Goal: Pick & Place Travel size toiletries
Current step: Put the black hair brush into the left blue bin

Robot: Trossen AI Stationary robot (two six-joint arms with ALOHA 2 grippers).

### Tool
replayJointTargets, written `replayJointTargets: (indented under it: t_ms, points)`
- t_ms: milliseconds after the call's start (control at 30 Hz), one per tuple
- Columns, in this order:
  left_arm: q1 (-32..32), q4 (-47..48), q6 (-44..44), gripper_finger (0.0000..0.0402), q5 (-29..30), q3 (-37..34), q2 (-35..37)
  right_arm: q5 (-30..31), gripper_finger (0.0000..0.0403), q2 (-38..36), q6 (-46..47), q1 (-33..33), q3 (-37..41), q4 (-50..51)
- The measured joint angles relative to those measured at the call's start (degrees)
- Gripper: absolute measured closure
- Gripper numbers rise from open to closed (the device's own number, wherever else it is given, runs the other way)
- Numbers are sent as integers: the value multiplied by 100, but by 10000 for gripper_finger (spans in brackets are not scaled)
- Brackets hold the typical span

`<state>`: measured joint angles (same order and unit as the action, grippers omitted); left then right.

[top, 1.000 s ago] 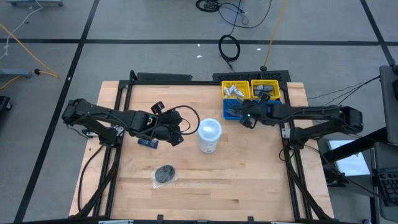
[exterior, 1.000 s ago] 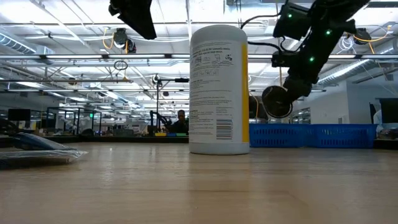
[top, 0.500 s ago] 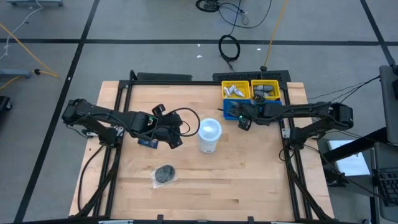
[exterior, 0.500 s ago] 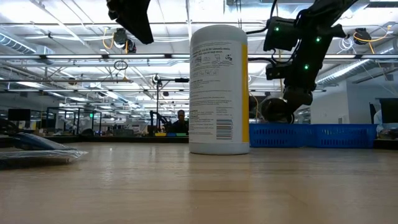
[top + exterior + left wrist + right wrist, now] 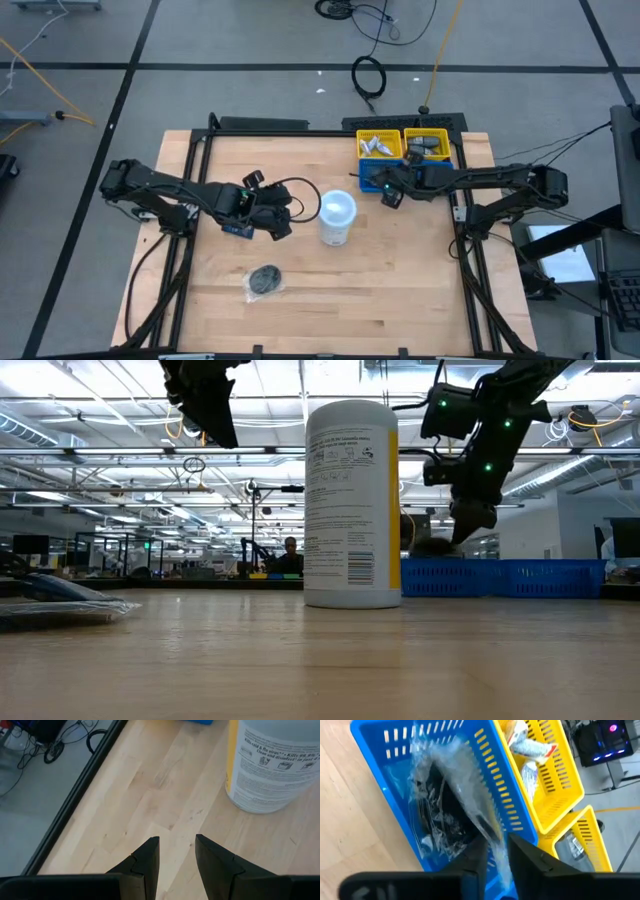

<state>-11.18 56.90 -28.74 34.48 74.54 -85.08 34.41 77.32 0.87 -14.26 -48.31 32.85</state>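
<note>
Lighting is bright and even across the pale wooden table [image 5: 330, 290], supplied by overhead ceiling strip lights [image 5: 120, 455] visible in the low view. Shadows on the table are soft and short. In the low view both dark arms read as backlit silhouettes, and the near table surface is out of focus. The crinkled clear plastic wrap [image 5: 455, 805] in the right wrist view is motion-blurred and carries white glare streaks. The white cylindrical tub with printed label [image 5: 272, 765] appears sharp in the left wrist view.

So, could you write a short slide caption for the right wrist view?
Right claw holds a clear-wrapped dark disc over the blue bin, beside the yellow bin.
</note>
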Motion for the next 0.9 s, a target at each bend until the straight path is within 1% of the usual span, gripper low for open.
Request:
replayJointTargets:
  t_ms: [233, 433, 500, 733, 900]
  points:
    - [0, 2, -37, 279, -139, 0, 0, 2, 284, 0, -68, 0, 2, -167]
    - [-28, 62, -137, 279, -168, 0, 1, 2, 252, -15, -161, 2, 4, -182]
    - [-52, 100, -198, 279, -205, 0, 0, 4, 244, -53, -186, 38, 4, -182]
    - [-235, 422, -591, 279, -744, -27, 0, 2, 230, -419, -199, 244, 4, -181]
    - [-465, 350, -688, 279, -1125, -352, 0, 2, 230, -720, -169, 401, 4, -262]
